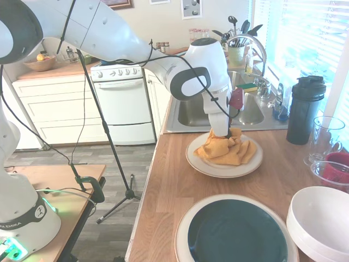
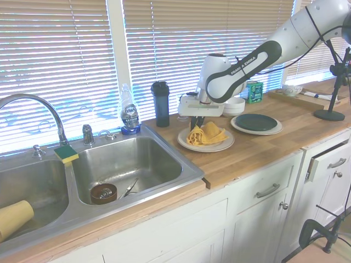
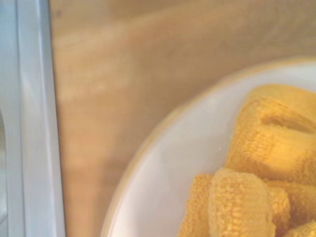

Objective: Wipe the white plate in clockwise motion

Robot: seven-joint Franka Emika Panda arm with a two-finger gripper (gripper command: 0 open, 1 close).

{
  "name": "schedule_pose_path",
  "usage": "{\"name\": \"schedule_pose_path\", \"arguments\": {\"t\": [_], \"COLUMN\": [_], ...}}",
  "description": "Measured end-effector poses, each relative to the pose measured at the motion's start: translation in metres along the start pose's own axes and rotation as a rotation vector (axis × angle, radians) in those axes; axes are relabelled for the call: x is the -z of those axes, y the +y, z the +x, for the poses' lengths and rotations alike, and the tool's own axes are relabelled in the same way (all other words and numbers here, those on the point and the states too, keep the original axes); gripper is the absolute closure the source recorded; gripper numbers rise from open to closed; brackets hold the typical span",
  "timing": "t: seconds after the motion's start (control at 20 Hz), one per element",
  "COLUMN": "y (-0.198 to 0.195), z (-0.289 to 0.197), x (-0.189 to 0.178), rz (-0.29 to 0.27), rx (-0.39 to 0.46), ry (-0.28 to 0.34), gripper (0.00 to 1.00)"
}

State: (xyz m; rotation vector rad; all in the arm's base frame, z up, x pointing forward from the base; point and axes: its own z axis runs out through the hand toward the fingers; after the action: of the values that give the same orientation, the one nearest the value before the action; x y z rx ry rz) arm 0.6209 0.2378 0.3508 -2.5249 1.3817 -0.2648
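On the wooden counter [image 2: 258, 148], going left to right in the second exterior view, a double steel sink [image 2: 123, 164] comes first, with a curved faucet [image 2: 38, 104], a green-and-yellow sponge [image 2: 66, 154] on the divider and a small round brown dish [image 2: 103, 193] in the near basin. Behind the sink's right corner stand a Dawn soap bottle [image 2: 129, 111] and a tall dark shaker bottle [image 2: 161, 103]. Next is the white plate [image 2: 216, 146], lying flat near the sink's right rim with a strip of bare wood between them. A crumpled yellow cloth [image 2: 205, 133] covers much of the plate's middle. The gripper [image 2: 198, 125] points straight down onto the cloth's sink-side end; its fingers are sunk in the folds, so whether they pinch the cloth cannot be told. Right of the plate, close but apart, lies the larger plate with a dark green centre [image 2: 256, 123], stacked white bowls [image 2: 237, 104] behind it, and a green carton [image 2: 253, 91] farther back.

In the first exterior view a clear glass [image 1: 325, 137] and a red-tinted cup [image 1: 334, 169] stand near the white plate's window side. The counter's front edge is free of objects, and open wood runs along the plate's front. The wrist view shows the plate's thin brownish rim, the cloth and the sink's steel lip.
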Motion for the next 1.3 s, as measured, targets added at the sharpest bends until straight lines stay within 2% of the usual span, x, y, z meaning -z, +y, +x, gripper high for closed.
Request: {"name": "schedule_pose_path", "arguments": {"t": [0.4,0.7,1.05,1.3], "y": [-0.016,-0.008,0.031,0.034], "z": [0.056,0.073,0.052,0.014], "x": [-0.003,0.007,0.021,0.020], "rz": [0.021,-0.021,-0.077,-0.085], "rx": [-0.075,-0.069,-0.028,0.003], "ry": [0.055,0.076,0.080,0.055], "gripper": [1.00,1.00,1.00,1.00]}}
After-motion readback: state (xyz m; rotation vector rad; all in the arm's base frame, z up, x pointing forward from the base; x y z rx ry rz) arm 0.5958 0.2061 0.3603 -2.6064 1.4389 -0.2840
